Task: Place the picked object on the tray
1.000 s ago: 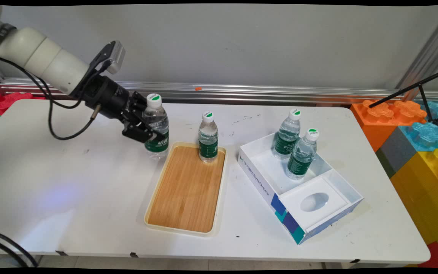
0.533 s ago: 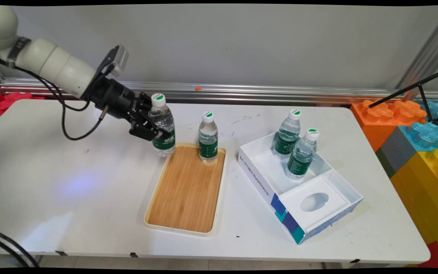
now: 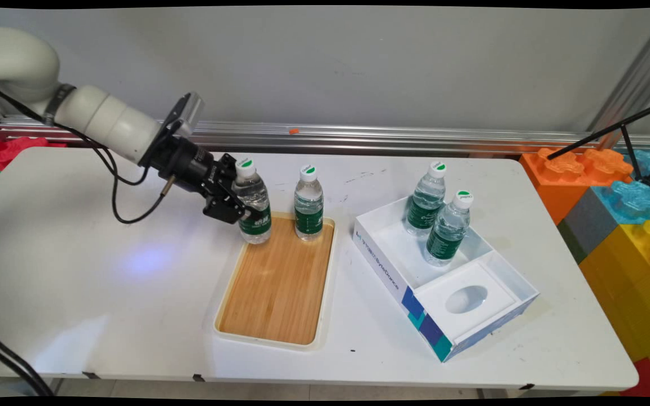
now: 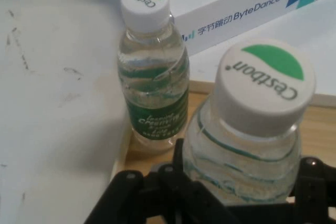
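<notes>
Gripper [image 3: 244, 210] clamped on water bottle [image 3: 253, 201], held at wooden tray's [image 3: 271, 293] far left corner beside second bottle [image 3: 308, 202]; placement step judged underway; needs level lowering, then release

Tray: cream-rimmed bamboo tray [image 3: 271, 293], one clear water bottle [image 3: 308, 203] standing.
Box: white cardboard box [image 3: 384, 270], two bottles [image 3: 438, 211].
Right: coloured foam blocks [image 3: 618, 208].

White arm [image 3: 105, 118] enters from upper left, angled down to the right, black cable looped beneath the wrist. Camera block sits atop the wrist. Black claw [image 3: 243, 211] points down-right, low over the counter; its fingers [image 4: 310, 182] closed on either side of a bottle [image 3: 254, 206], held upright.
</notes>
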